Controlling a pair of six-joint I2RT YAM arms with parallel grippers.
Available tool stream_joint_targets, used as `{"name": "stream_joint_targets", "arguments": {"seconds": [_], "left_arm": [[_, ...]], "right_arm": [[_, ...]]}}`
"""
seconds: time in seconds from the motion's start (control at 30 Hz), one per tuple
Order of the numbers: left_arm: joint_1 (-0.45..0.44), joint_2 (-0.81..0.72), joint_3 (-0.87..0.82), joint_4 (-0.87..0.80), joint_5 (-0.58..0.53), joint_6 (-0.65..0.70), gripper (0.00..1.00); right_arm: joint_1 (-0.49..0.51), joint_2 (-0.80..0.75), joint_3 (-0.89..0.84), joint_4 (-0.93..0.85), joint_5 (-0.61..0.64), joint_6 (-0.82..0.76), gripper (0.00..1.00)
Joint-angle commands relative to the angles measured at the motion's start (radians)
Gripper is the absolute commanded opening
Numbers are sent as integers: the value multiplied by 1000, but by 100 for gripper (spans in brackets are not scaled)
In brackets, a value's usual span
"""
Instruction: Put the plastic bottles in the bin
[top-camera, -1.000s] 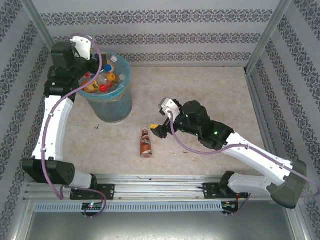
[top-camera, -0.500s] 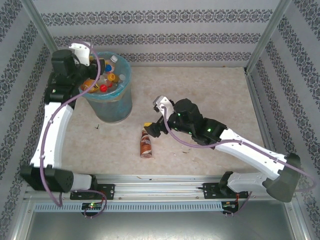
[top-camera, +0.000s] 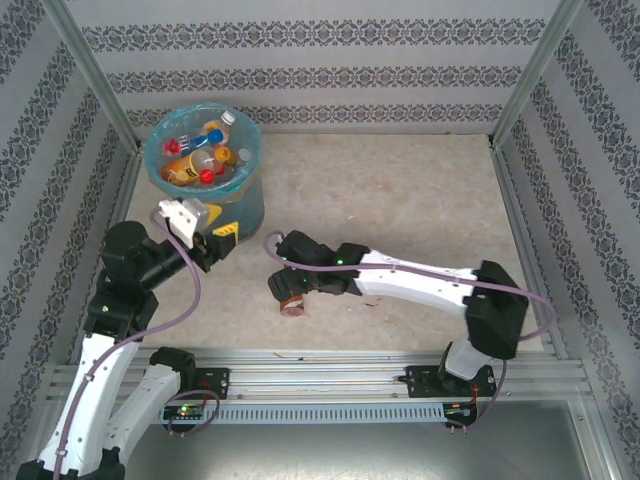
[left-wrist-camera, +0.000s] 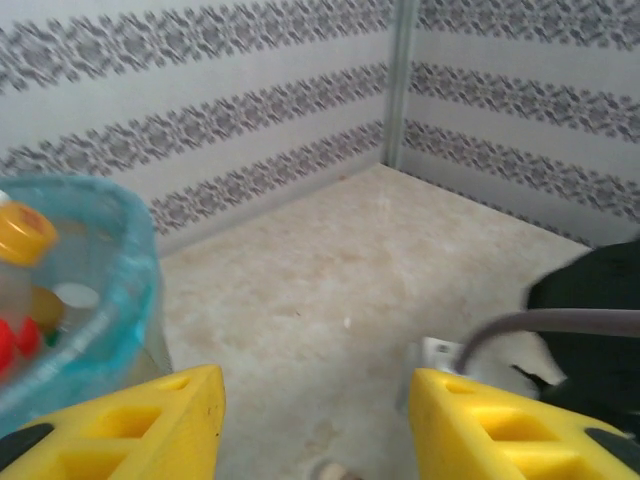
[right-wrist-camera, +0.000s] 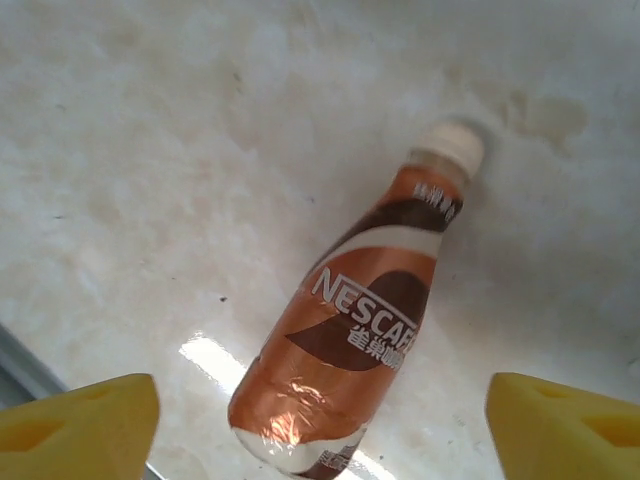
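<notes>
Both arms are built alike — white shell links between black joint housings, on the left arm (top-camera: 85, 380) and the right arm (top-camera: 420, 285). A mauve cable (top-camera: 195, 290) loops loosely along each. The left wrist carries a white housing (top-camera: 180, 212). The left tool (left-wrist-camera: 315, 420) and right tool (right-wrist-camera: 320, 420) end in blocky yellow fingers (left-wrist-camera: 130, 430) with moulded rectangular recesses.

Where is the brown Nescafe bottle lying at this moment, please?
In the top view, the Nescafe bottle lies on its side on the table, under the open right pincer, front-right of the bin.
</notes>
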Motion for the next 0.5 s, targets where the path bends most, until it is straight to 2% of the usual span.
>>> {"name": "stream_joint_targets", "arguments": {"seconds": [0.0, 0.3, 0.47], "left_arm": [[-8, -61, -41, 18, 81, 38, 53], [-7, -82, -51, -7, 54, 100, 55], [-8, -79, -51, 41, 48, 80, 56]], "right_arm": [[8, 89, 57, -94, 30, 122, 82], [17, 247, 95, -130, 23, 205, 84], [7, 265, 82, -92, -33, 205, 70]]}}
